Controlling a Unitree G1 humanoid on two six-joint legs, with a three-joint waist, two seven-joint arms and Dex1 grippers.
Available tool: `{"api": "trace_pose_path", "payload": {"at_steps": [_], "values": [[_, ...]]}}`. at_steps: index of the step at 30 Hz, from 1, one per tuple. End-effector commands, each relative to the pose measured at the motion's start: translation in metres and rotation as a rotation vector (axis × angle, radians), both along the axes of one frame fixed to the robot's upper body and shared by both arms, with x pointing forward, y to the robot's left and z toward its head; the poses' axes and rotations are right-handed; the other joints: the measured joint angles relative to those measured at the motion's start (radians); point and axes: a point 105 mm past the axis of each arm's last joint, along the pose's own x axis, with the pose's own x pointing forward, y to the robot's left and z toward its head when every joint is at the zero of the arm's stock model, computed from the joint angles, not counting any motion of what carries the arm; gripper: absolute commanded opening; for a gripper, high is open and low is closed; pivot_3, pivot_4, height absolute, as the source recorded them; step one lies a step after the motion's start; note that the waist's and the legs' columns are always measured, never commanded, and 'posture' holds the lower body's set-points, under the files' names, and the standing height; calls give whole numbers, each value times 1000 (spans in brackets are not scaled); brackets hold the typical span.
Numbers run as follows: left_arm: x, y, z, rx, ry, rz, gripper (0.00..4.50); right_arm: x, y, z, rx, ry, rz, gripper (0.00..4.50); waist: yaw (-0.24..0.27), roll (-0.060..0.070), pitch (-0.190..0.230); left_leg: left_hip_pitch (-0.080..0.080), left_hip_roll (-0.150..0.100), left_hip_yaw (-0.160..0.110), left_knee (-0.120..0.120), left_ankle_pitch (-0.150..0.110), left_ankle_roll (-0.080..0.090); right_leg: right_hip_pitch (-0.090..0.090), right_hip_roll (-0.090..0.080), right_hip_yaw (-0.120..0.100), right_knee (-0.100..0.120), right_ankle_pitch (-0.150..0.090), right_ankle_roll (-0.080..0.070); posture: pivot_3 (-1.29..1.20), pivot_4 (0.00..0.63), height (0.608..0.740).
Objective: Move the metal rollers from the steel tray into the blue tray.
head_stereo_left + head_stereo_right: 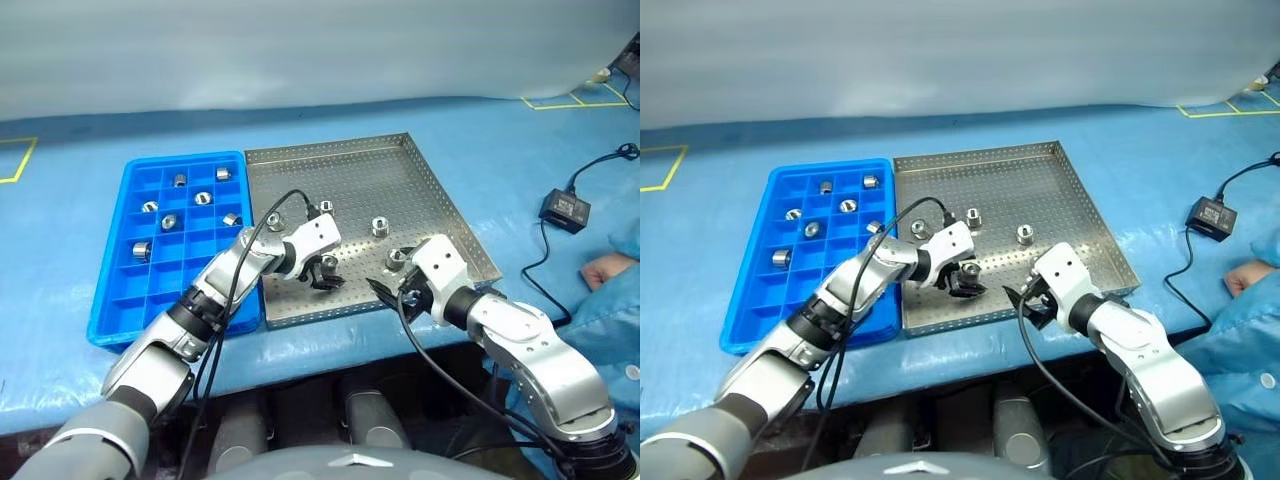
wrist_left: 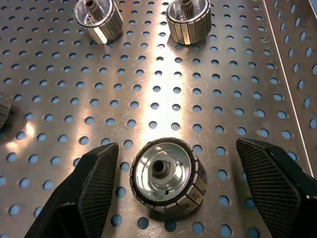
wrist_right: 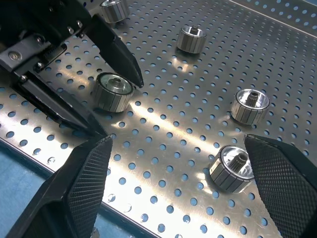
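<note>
Blue tray point(image 1: 110, 290) sits left of steel tray point(image 1: 440, 200), touching. Seven rollers in blue tray's far compartments point(image 1: 180, 180). Steel tray: five rollers point(image 1: 380, 226), one btwn left gripper point(image 1: 323, 275) fingers, near edge; right gripper point(image 1: 392, 290) at near-right.

Silver-and-black robot arms with black two-finger grippers

Each arm is built of rounded silver-grey metal segments joined by black collars, ending in a white boxy wrist block. A thin black cable loops along each forearm to the wrist. The left gripper point(image 1: 322, 277), at frame centre, and the right gripper point(image 1: 385, 290), just right of it, carry dark, tapering fingers; in the wrist views the finger pads point(image 2: 89, 183) show a fine knurled, cross-hatched texture. Black bracket plates with small screws sit behind the left gripper's fingers in the right wrist view.
</note>
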Motion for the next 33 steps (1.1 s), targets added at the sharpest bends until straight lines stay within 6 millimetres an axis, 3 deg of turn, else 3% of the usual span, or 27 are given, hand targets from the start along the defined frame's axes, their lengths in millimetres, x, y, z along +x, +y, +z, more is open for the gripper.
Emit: {"api": "trace_pose_path", "payload": {"at_steps": [1,6,8,11,17,22,29,32,33], "values": [[5,3,-4,27,-10,25,3739,1,0,15,-3,-66,-7,4500,-4,0,0,1,0,0,0,0,0,1,0,0,0,0,0,-302,150,740],[-1,7,-10,44,9,1,2234,5,8,10,32,-44,26,4500,-14,1,-1,2,0,0,0,0,0,2,0,0,0,0,0,-292,150,740],[-2,6,-10,41,6,0,2234,6,11,4,36,-19,40,4500,-15,1,-1,2,0,0,0,0,0,2,0,0,0,0,0,-285,150,740],[-2,5,-4,11,-1,4,1891,7,18,0,59,9,79,4500,-14,1,-1,2,0,0,0,0,0,2,0,0,0,0,0,-276,150,740],[-2,5,7,-26,-25,3,1886,0,39,-6,154,64,210,4500,-15,1,-1,2,0,0,-1,0,0,1,0,0,0,0,0,-268,150,740],[-1,7,26,-92,-65,20,1886,2,42,-4,152,57,238,4500,-13,1,-1,1,0,0,-1,0,0,1,0,0,0,0,0,-253,150,740],[-5,30,95,-328,-211,151,1886,6,44,1,155,30,258,4500,-9,1,-1,1,0,0,-1,0,0,0,0,1,0,0,0,-219,150,740],[-16,44,110,-367,-250,193,1886,6,48,4,168,19,279,4500,-6,1,-1,2,1,0,-2,0,0,0,0,1,1,0,0,-200,150,740],[-18,59,114,-372,-278,265,1886,6,50,6,168,15,292,4500,-5,1,-1,2,1,0,-2,0,0,1,1,1,1,0,0,-191,150,740]]}}
